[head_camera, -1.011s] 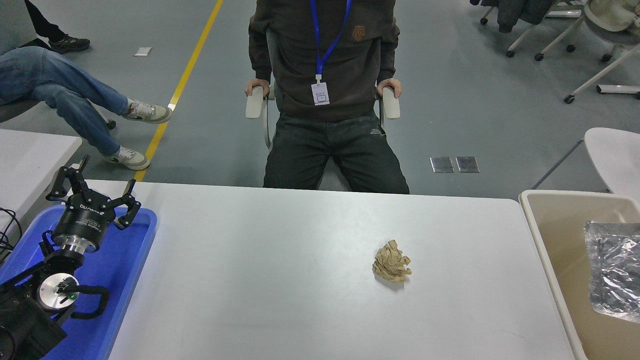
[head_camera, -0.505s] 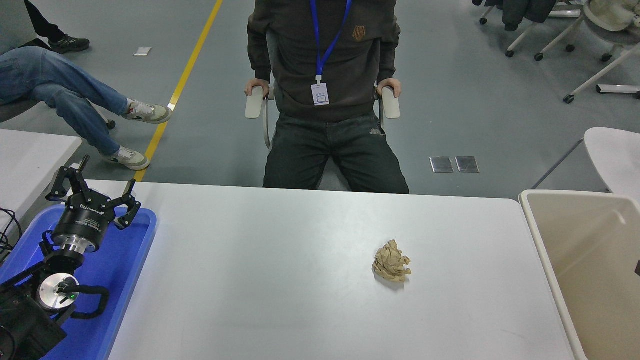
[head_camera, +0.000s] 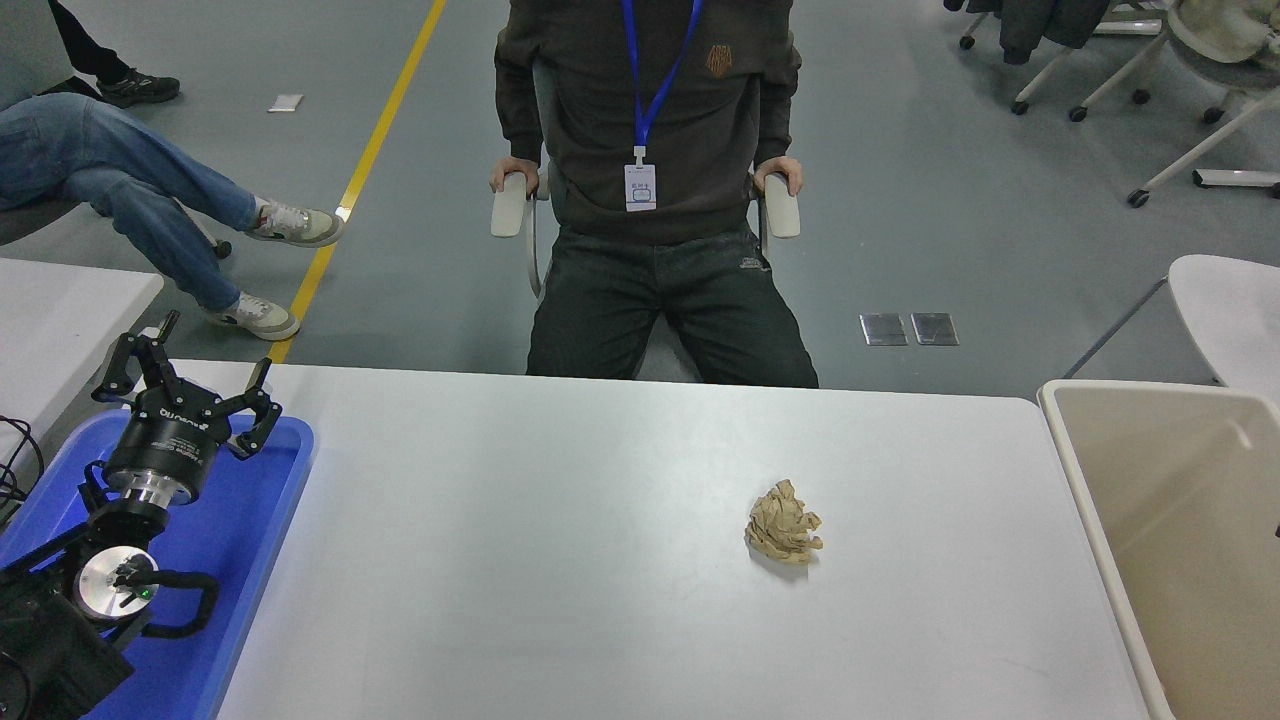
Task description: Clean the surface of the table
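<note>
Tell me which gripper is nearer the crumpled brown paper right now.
Right: the left gripper hovers over the blue tray at the table's left end, far from the crumpled brown paper. The right gripper is out of view.

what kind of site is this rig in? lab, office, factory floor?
Most likely an industrial or lab test floor, not an office: grey floor with a yellow lane line, a person wearing a lanyard seated across the table surface, rolling chairs parked at the back. The left gripper hovers over a blue tray.
</note>
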`<state>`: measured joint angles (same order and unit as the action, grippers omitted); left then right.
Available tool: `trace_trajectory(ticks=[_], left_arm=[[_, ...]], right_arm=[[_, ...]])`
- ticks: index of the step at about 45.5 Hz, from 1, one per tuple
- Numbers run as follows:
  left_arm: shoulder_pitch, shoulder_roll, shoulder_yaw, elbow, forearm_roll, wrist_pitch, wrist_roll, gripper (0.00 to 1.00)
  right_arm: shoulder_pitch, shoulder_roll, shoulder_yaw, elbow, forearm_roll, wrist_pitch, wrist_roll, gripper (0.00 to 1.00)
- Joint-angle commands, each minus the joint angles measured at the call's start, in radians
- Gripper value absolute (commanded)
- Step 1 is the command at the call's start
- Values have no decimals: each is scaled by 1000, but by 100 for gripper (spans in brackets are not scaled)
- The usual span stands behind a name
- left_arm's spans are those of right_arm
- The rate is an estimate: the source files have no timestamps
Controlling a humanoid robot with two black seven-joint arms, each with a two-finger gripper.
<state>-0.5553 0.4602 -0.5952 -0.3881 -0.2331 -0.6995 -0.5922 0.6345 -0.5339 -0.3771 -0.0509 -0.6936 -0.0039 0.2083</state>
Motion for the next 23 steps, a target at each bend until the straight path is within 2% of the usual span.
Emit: trace_trajectory(ticks=[1,10,23], left_arm=[[0,0,0,0,0,0,0,100],[0,0,0,0,0,0,0,100],[0,0,0,0,0,0,-1,100]], right_arm=[[4,-8,3,-10,39,-4,2,98],[5,-38,50,6,88,-1,6,97],[10,-61,377,75,100,1,11,98]])
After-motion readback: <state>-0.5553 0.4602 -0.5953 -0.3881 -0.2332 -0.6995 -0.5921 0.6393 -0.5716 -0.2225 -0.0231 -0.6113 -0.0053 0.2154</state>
